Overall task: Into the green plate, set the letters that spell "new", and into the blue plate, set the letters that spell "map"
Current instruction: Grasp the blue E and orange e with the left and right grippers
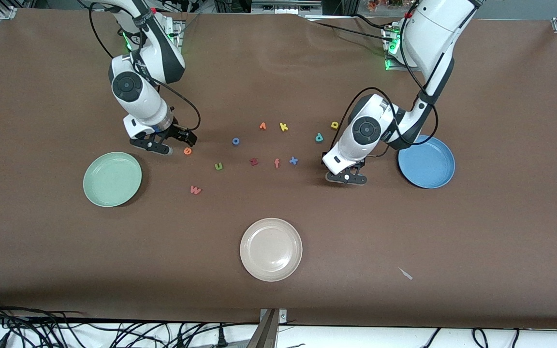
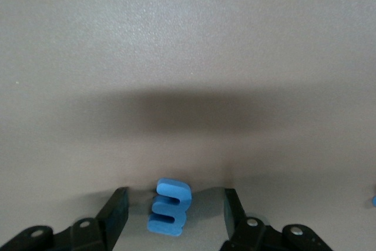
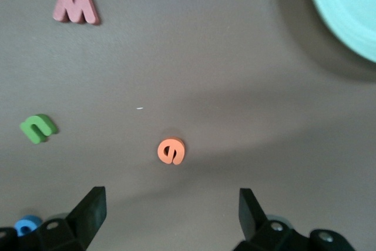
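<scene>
Brown cloth covers the worktop. Low beside the round mid-blue plate, the left gripper has its jaws apart, straddling the blue foam "m" without touching it. The right gripper, wide apart, hovers over the orange foam "e", near the pale mint-green plate.

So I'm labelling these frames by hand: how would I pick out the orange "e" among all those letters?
Start at the green plate toward the right arm's end of the table. The right gripper hangs well above the table, farther from the front camera than the plate, and the orange "e" lies beside it. It is round, unlike the orange "f" beside the blue "x".
</scene>
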`<action>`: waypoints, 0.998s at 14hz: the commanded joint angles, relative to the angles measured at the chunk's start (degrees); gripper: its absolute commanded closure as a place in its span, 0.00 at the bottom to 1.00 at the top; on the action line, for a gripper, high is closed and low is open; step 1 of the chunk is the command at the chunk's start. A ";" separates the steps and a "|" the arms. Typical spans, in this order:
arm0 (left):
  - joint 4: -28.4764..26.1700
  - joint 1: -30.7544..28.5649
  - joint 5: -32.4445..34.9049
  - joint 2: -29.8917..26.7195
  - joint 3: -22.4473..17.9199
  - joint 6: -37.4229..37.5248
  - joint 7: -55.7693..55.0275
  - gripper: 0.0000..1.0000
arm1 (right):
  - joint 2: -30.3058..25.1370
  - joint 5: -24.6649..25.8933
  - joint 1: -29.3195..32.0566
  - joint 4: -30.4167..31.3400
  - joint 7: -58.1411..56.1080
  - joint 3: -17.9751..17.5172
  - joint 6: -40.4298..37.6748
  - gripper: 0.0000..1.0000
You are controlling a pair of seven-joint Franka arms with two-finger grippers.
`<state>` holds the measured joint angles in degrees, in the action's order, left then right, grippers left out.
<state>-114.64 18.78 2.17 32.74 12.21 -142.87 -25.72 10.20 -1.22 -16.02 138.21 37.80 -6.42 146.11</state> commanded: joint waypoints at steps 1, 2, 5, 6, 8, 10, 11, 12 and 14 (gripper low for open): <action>-1.20 0.73 1.79 -0.66 -0.35 -0.83 -1.53 0.36 | 4.11 0.52 -0.15 -0.13 1.05 -0.26 4.52 0.00; -1.28 0.73 1.79 -0.66 -0.35 -0.92 -1.53 0.40 | 5.17 0.43 -0.15 -0.40 1.14 -0.26 5.14 0.00; -1.72 0.82 1.79 -0.66 -0.43 -0.92 -1.53 0.50 | 6.14 0.43 -0.06 -0.49 1.05 -0.26 5.67 0.00; -1.72 0.82 1.79 -0.66 -0.43 -0.83 -1.53 0.57 | 6.76 0.43 -0.06 -0.57 1.05 -0.26 5.85 0.00; -1.72 0.90 1.79 -0.66 -0.43 -0.83 -1.62 0.66 | 7.20 0.43 -0.06 -0.93 1.05 -0.17 5.85 0.01; -1.72 1.08 1.79 -0.66 -0.43 -0.66 -1.97 0.76 | 7.90 0.43 -0.06 -1.10 1.05 -0.17 5.93 0.02; -1.72 1.17 1.79 -0.66 -0.43 -0.66 -1.97 0.78 | 8.08 0.43 0.02 -1.28 1.05 -0.17 6.02 0.05; -1.72 1.17 1.70 -0.66 -0.43 -0.66 -1.97 0.81 | 8.25 0.43 0.03 -1.37 1.05 -0.08 6.02 0.06; -1.55 1.08 1.79 -0.83 -0.43 -0.22 -1.97 0.85 | 8.87 0.43 0.11 -1.63 1.05 -0.08 6.55 0.08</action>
<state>-115.26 19.27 2.23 31.97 12.19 -142.91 -26.23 17.60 -1.22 -16.02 137.72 38.00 -6.45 151.62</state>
